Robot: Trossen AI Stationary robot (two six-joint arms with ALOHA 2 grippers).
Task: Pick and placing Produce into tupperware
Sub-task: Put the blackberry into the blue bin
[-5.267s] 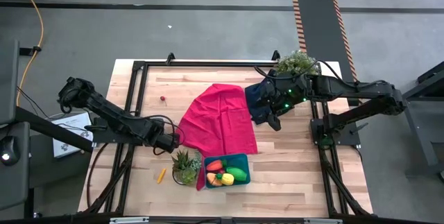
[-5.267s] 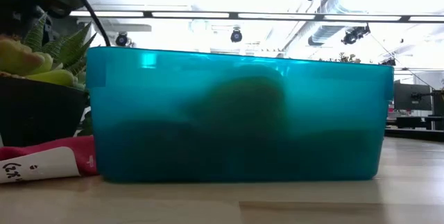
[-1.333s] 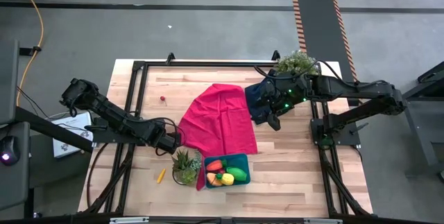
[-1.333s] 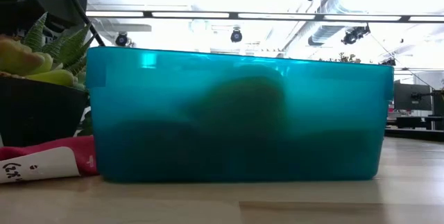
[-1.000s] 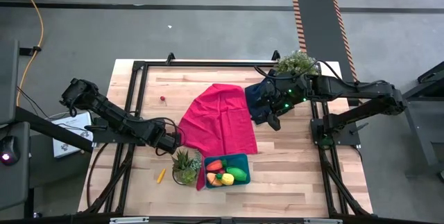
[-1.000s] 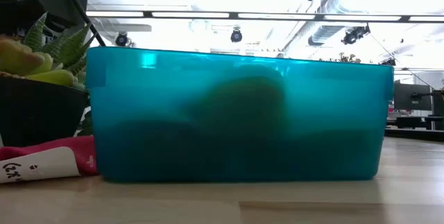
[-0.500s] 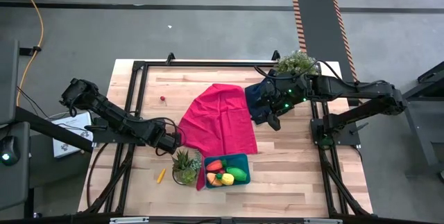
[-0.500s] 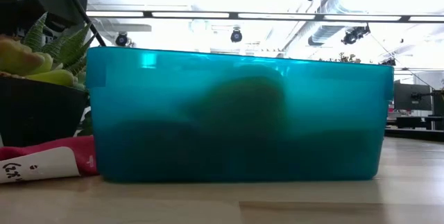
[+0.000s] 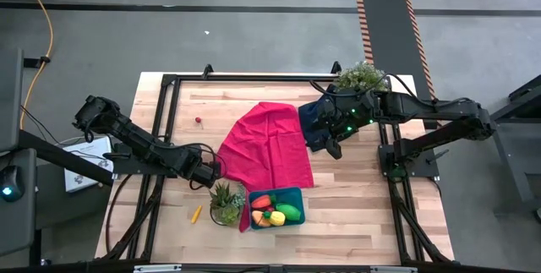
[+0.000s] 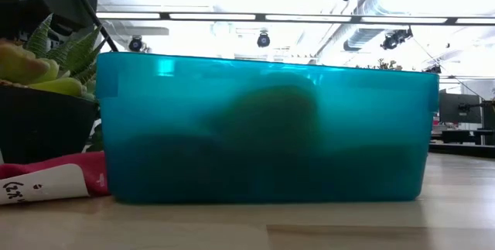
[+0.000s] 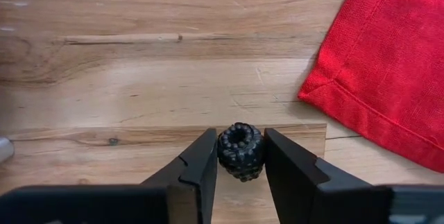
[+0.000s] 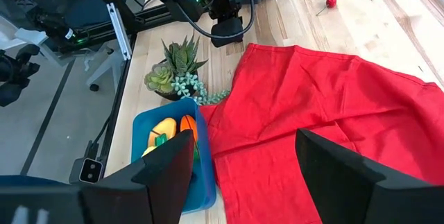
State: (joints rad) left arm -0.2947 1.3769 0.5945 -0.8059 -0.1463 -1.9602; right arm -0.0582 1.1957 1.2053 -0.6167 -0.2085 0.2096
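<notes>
Grey concrete floor surrounds the wooden surface [image 9: 355, 214] in the high view. On it lies a red cloth [image 9: 269, 146] in the middle, and a dark navy cloth [image 9: 313, 121] toward the far right corner. The teal tupperware [image 9: 297, 195] stands near the front edge, holding a red-orange carrot [image 9: 261, 201], a green oval [image 9: 288, 212] and yellow and orange pieces [image 9: 272, 218]. A succulent plant [image 9: 225, 199] is just beside it, and a thin yellow stick [image 9: 196, 214] lies near the front left corner. The left gripper [image 9: 215, 171] is at the left edge of the red cloth; the right gripper [image 9: 333, 149] hangs over the navy cloth.

From the low view, the tupperware wall fills the picture, with dark shapes inside.

Seen by the left wrist view, the left gripper is pinching a small dark berry [image 11: 241, 151] between its fingers [image 11: 201, 168], over bare wood.

The right wrist view shows the right gripper's fingers [image 12: 170, 168] spread wide, with nothing between them.
</notes>
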